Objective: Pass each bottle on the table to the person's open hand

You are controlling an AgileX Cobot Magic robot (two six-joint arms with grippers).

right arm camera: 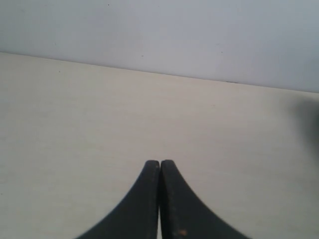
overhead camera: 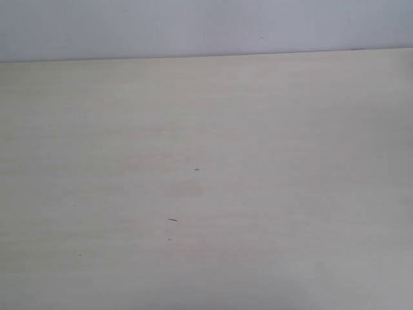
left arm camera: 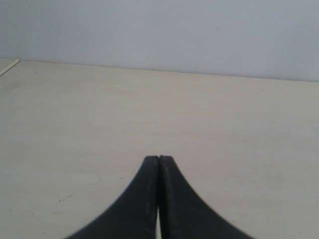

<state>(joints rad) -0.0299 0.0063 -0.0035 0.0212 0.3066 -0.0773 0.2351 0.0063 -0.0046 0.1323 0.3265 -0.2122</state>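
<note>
Table [overhead camera: 271, 194] and both grippers — fingers together.
The pale wood-grain table fills the exterior view up to a grey-white wall [overhead camera: 193, 26] behind its far edge. The left gripper [left arm camera: 158, 159] and right gripper [right arm camera: 159, 162] each sit low over the table, pointing toward that far edge — black fingers pressed together, nothing between them. Tiny dark specks [overhead camera: 197, 169] mark the table's middle.

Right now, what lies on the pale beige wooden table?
Only tiny dark specks on the pale beige table; no bottle or hand shows. The shut black left tool and right tool each hide a patch.
</note>
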